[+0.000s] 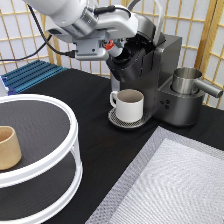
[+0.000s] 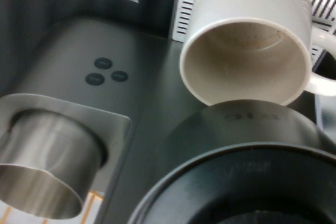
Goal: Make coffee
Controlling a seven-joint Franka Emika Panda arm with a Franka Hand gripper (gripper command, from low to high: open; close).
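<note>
Hovering at the upper middle of the exterior view, the end effector point(image 1: 116, 49) is sitting against the open top of the coffee machine point(image 1: 155, 70); I cannot tell its grip. The pod is possibly hidden inside. A white mug point(image 1: 129, 104) is standing on the drip tray point(image 1: 116, 120) below, at frame center.

The coffee point(image 1: 109, 44), red-orange lid showing, sits in the pincer point(image 1: 112, 48) at the brewer's point(image 1: 150, 55) open top
</note>
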